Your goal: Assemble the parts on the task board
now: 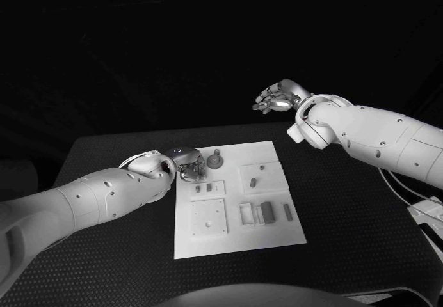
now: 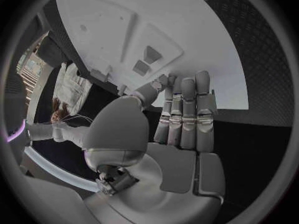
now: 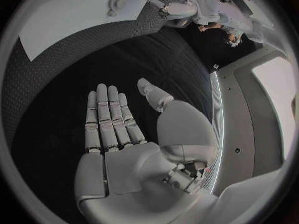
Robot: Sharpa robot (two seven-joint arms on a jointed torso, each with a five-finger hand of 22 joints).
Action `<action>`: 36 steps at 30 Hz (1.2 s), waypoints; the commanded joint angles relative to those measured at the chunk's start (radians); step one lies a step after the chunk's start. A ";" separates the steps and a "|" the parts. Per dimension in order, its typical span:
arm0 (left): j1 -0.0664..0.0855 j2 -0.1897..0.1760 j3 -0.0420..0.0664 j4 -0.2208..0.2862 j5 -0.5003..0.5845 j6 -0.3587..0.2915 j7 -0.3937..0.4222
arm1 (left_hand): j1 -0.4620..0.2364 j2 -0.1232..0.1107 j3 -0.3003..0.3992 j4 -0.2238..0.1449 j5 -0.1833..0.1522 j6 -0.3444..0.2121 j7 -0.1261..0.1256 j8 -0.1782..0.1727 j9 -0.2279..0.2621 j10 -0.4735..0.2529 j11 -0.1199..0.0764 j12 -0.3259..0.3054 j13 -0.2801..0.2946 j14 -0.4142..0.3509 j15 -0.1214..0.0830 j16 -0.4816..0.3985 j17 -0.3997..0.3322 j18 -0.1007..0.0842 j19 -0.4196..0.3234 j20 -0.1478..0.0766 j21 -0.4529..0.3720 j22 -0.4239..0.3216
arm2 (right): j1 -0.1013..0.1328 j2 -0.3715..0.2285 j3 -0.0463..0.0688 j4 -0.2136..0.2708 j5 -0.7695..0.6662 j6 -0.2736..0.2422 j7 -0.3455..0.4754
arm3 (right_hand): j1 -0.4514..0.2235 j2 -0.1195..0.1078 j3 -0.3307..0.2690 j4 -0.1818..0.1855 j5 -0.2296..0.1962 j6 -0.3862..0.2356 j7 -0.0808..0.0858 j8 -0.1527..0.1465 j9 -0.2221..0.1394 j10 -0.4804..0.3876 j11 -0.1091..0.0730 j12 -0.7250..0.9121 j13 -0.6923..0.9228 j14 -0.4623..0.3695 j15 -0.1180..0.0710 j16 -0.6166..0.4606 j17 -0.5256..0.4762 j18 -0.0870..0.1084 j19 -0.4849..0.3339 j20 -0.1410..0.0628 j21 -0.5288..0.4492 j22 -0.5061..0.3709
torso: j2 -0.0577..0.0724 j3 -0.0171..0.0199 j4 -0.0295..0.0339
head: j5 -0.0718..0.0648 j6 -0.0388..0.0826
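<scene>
- Task board (image 1: 277,233) lies flat mid-table (image 1: 111,256), white plate with shallow recesses; several small parts sit on it.
- Round knobbed part (image 1: 215,160) sits near the board's far left corner, just beside my left hand (image 1: 187,164).
- Left hand is down at that far-left edge of the board. Left wrist view shows the fingers (image 2: 187,109) straight and pressed side by side, tips over the board edge. Nothing visible between thumb and fingers there, but the head view is too cluttered to rule out contact, so I can't tell if it holds anything.
- Right hand (image 1: 277,97) is raised well apart from the board, beyond the far right corner. Right wrist view: palm flat, fingers (image 3: 106,119) extended together, thumb out, holding nothing.
- More parts: slim bars (image 1: 267,212) in the near-right recesses, small one (image 1: 254,183) in the square recess, short piece (image 1: 200,188) by my left hand.
- Risks, my judgement:
  - Left fingers are close to the round part; a sideways sweep could knock it off its seat.
  - Pressing on the board edge could shift or tip the plate; I see nothing fixing it.
  - Own arm hides the contact zone from the head camera, so a bad pinch may go unnoticed.
</scene>
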 commanded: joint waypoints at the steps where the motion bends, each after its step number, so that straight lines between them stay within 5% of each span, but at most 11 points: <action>1: 0.001 -0.008 0.002 0.010 0.002 -0.031 0.020 | 0.023 0.017 0.007 -0.001 0.003 0.009 0.000 0.007 0.001 0.009 0.000 0.004 0.024 0.013 -0.006 0.003 0.002 0.045 0.002 -0.007 0.005 0.002 | 0.000 -0.001 0.000 0.001 -0.001 0.008 0.013 | 0.008 -0.003 -0.007 -0.002 0.003 -0.003 0.009 0.002 -0.001 0.007 -0.001 -0.005 -0.002 0.005 -0.001 -0.007 0.002 -0.005 0.002 0.007 -0.003 0.001 | 0.000 0.0002 0.0005 | -0.002 -0.001; 13: 0.001 -0.010 0.003 0.025 0.010 -0.069 0.037 | 0.024 0.015 0.008 -0.001 0.004 0.011 0.000 0.007 0.001 0.010 -0.001 0.003 0.024 0.015 -0.007 0.002 0.004 0.044 0.003 -0.008 0.006 0.005 | 0.000 -0.001 0.000 0.000 -0.001 0.009 0.012 | 0.009 -0.003 -0.007 -0.002 0.003 -0.003 0.009 0.002 -0.002 0.007 -0.001 -0.005 -0.003 0.005 -0.001 -0.008 0.003 -0.005 0.002 0.007 -0.004 0.002 | 0.001 -0.0010 0.0004 | -0.002 0.000; 36: 0.000 0.020 0.001 0.002 0.012 -0.041 0.036 | 0.024 0.015 0.009 0.000 0.004 0.011 0.000 0.007 0.001 0.011 -0.001 0.001 0.025 0.016 -0.007 0.001 0.006 0.044 0.004 -0.008 0.005 0.007 | 0.000 0.003 0.000 0.000 -0.001 0.010 0.011 | 0.009 -0.003 -0.007 -0.002 0.003 -0.003 0.009 0.002 -0.003 0.008 -0.001 -0.005 -0.005 0.006 -0.001 -0.011 0.005 -0.004 0.002 0.007 -0.006 0.003 | 0.001 -0.0004 0.0006 | -0.002 -0.002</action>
